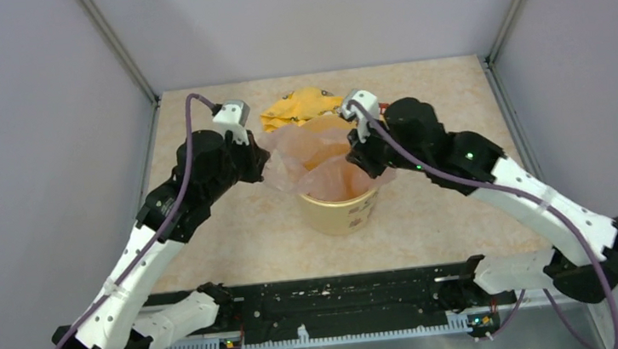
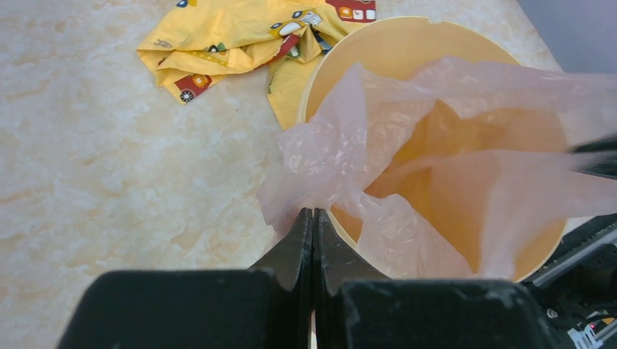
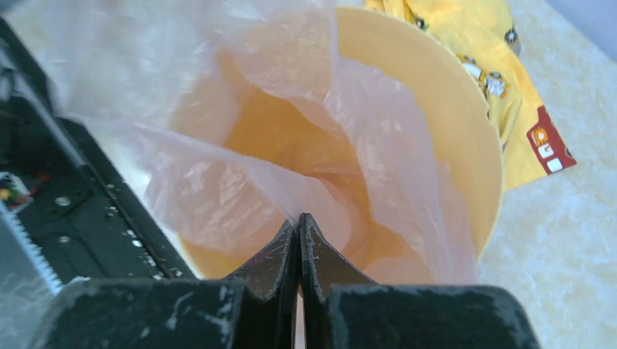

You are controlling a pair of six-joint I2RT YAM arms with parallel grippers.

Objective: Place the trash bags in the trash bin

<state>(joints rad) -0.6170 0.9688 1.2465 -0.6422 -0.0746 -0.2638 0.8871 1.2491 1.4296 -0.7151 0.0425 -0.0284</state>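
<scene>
Left claw (image 2: 313, 212): pressed together, pinching the left edge of the trash bag (image 2: 327, 153), with film bunched right at the tips.
Risk at the left claw: thin, slippery film, likely to slide out of the pinch under too hard an outward pull.
Risk between the claws: likely tearing if stretched too tight, or bridging the mouth of the trash bin (image 1: 345, 214) instead of sinking in, given a bag wider than the bin.
Risk under the claws: small and probably light bin, likely to tip or skid toward whichever side drags harder on the rim.
Right claw (image 3: 299, 218): pressed together, pinching the opposite edge of the film at the tips.
Risk at the right claw: same slipping; with uneven lowering, one side left draped outside.
Risk beyond the claws: yellow cloth (image 1: 299, 105) lying against or just beside the far wall, contact uncertain; possible snag under a bag edge pulled down there.
Bin: upright on the table (image 1: 234, 233), between and below both claws.
In the bin: middle of the bag sagging inside, edges lifted above the rim toward each claw; nothing else visible.
In the bag: nothing visible.
</scene>
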